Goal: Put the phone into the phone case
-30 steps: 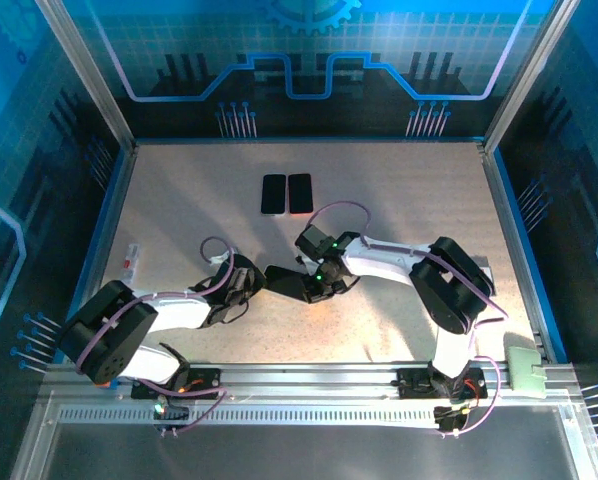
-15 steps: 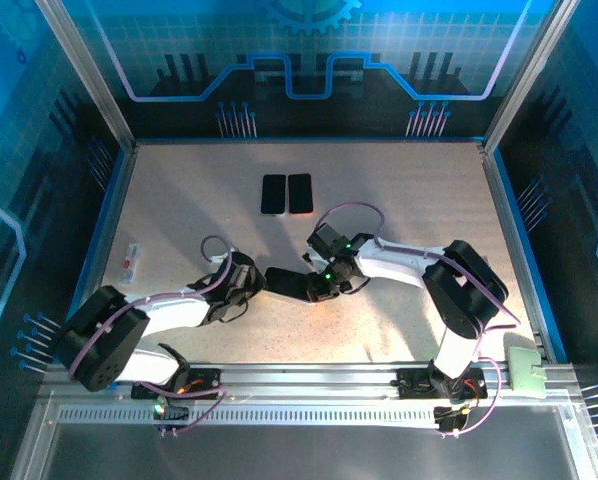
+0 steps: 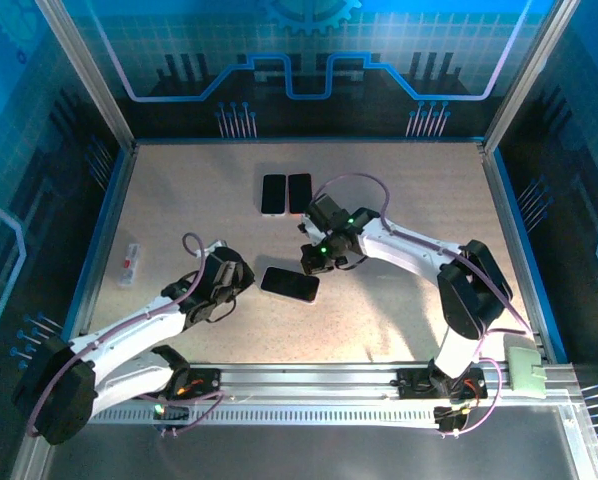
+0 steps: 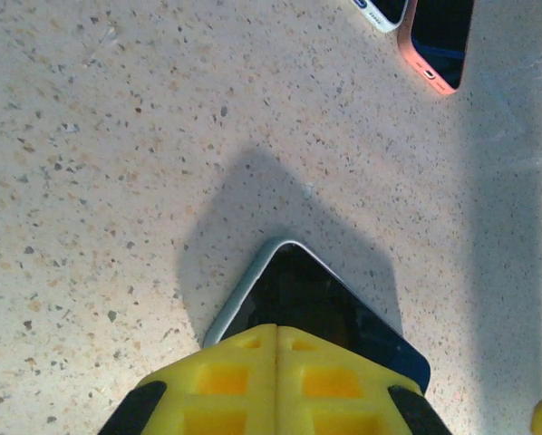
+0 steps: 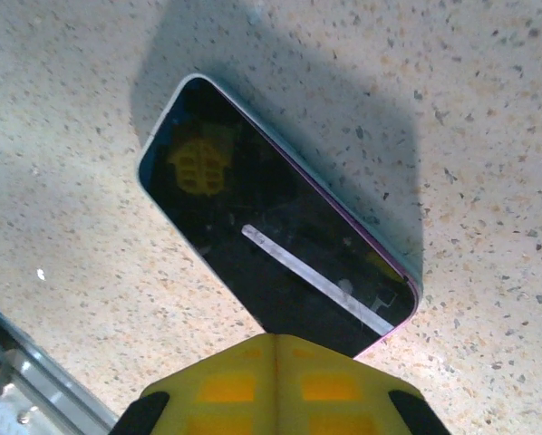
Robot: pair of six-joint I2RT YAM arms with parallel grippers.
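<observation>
Phone [image 3: 290, 283] lies screen-up and slanted on the bench [image 3: 409, 190], between my two wrists. It is well short of two dark pieces parked side by side at the back, a white-rimmed piece [image 3: 273, 193] and a pink-rimmed piece [image 3: 299, 192]. I cannot tell whether those are handsets or empty cases.

My left jaws are together, yellow fingertips [image 4: 239, 376] meeting along one seam over the phone's left end, with its near edge hidden beneath them. My right jaws are likewise together, fingertips [image 5: 226, 381] over the opposite end. Neither pair clamps anything.

A pale rim [image 4: 243, 297] runs round the glass. I take it for the lip of the case, so I judge this to be the seating step, with closed tips now raised clear of the phone. I am not touching the glass but well above it.

The next move calls for short, straight-down presses at each corner while the other arm steadies. Any sideways shove would likely let the phone skate on this smooth bench.
</observation>
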